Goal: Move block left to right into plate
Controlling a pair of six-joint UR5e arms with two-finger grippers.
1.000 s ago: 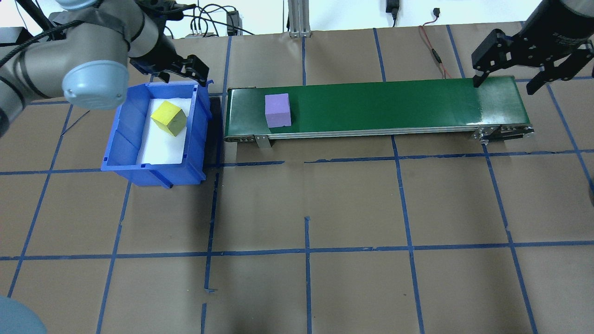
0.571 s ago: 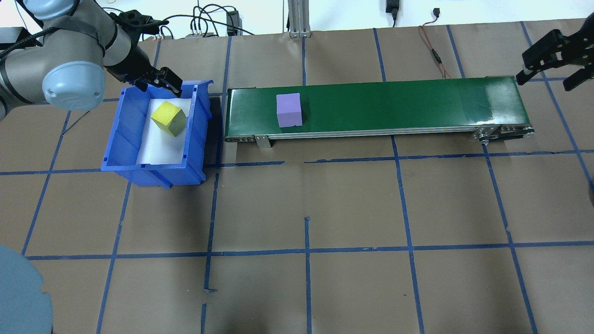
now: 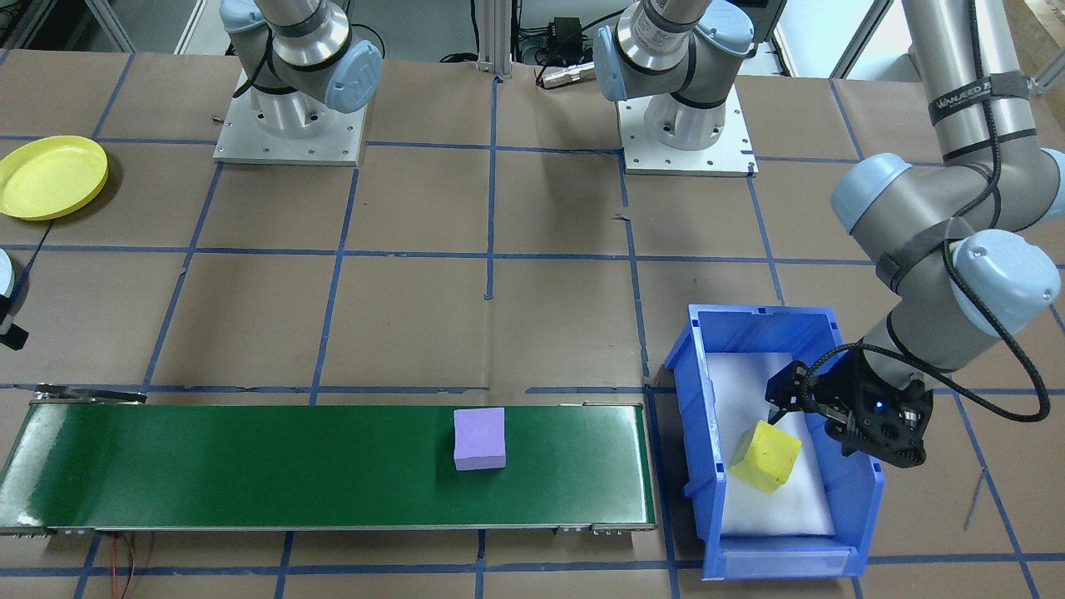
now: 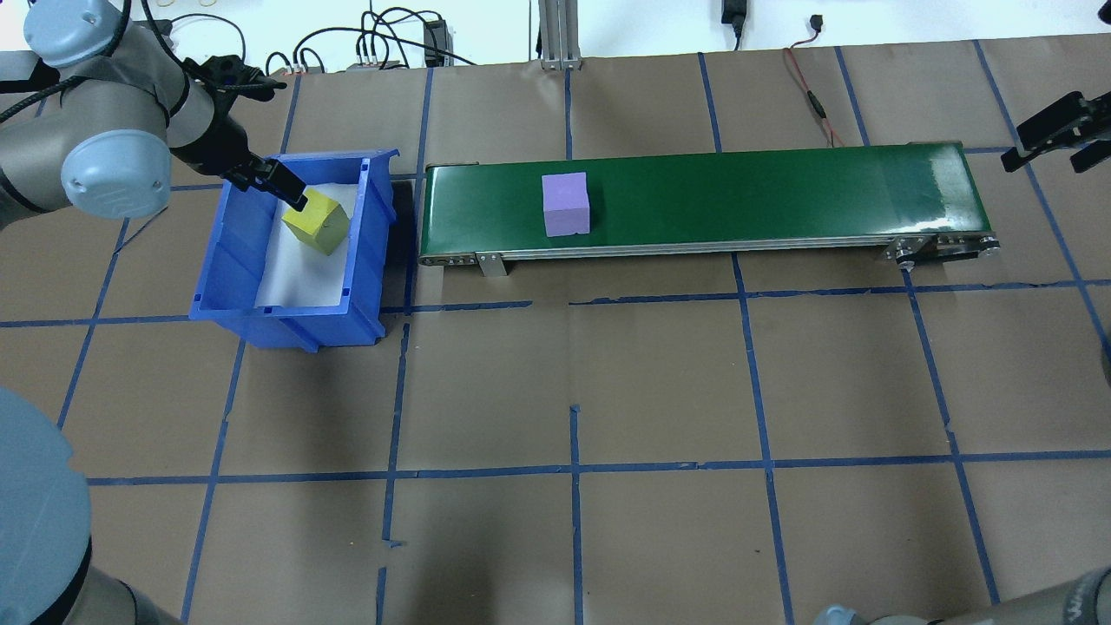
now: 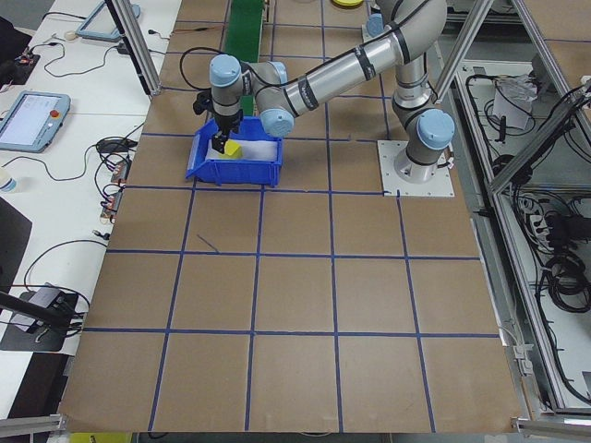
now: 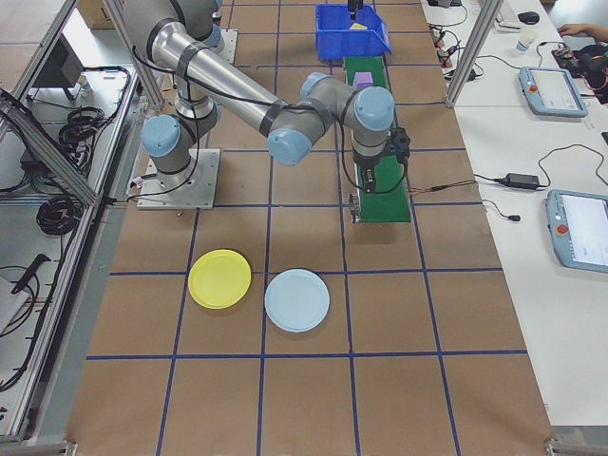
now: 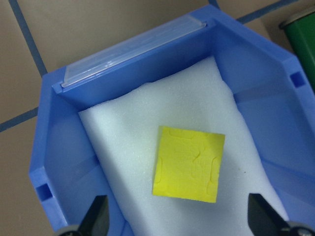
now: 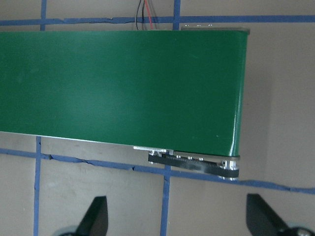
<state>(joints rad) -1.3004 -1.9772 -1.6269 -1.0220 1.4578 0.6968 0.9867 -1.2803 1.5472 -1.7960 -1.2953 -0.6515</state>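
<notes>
I see the yellow block [image 7: 188,164] on foam in the blue bin [image 4: 227,260], below my left gripper [image 7: 177,221] — jaws spread, now nearer — while the purple block [image 4: 565,204] has advanced along the belt [image 4: 746,195].

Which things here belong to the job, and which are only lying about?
Job: purple block on belt; yellow block in bin; yellow plate; blue plate; left gripper; right gripper.
Lying about: cables; tablets.
</notes>
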